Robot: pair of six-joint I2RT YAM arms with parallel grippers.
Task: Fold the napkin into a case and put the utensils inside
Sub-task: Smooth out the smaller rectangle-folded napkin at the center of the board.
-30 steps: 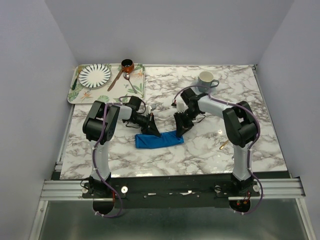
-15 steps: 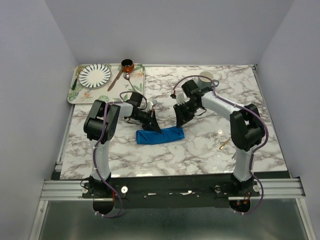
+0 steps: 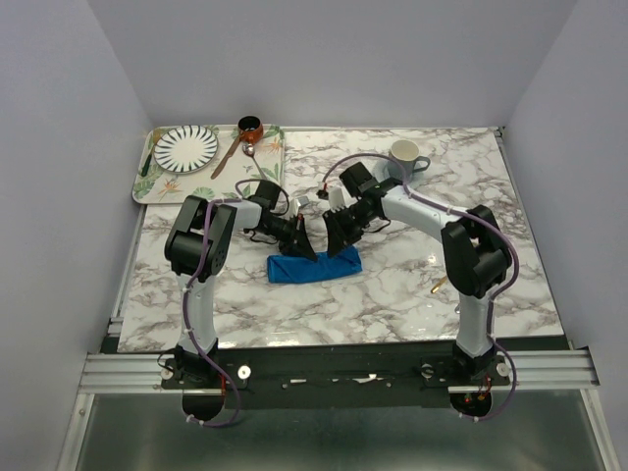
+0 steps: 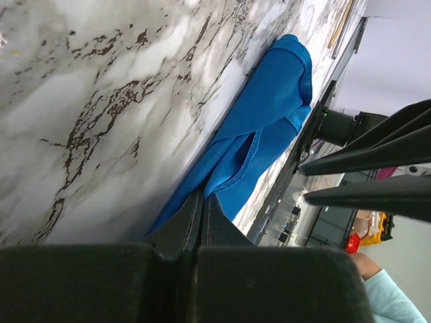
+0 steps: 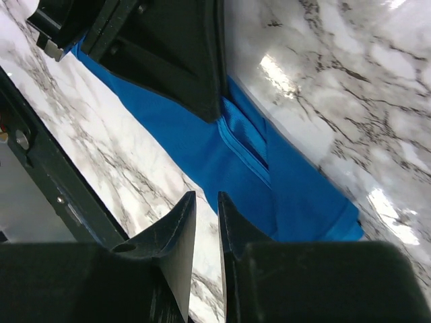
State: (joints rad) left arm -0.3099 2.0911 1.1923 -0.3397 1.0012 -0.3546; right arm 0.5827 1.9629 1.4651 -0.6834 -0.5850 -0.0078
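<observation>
The blue napkin (image 3: 316, 266) lies folded into a narrow strip on the marble table, seen close up in the left wrist view (image 4: 269, 114) and the right wrist view (image 5: 236, 161). My left gripper (image 3: 299, 250) is shut on the middle of the napkin's far edge, with cloth pinched at its fingertips (image 4: 202, 195). My right gripper (image 3: 334, 235) hovers just above the strip's far side, close to the left gripper (image 5: 168, 60). Its jaws (image 5: 205, 195) stand a little apart with nothing between them. A gold-coloured spoon (image 3: 439, 286) lies at the right. The silver utensil is not clearly visible.
A patterned tray (image 3: 270, 175) at the back left holds a striped plate (image 3: 185, 146), a small brown pot (image 3: 250, 126) and a brown-handled spoon (image 3: 232, 153). A pale mug (image 3: 404, 155) stands at the back, behind the right arm.
My right gripper has swung left from the napkin's right end toward the left gripper, its jaws parting slightly. The napkin strip shifted a little. The left gripper keeps its hold.
</observation>
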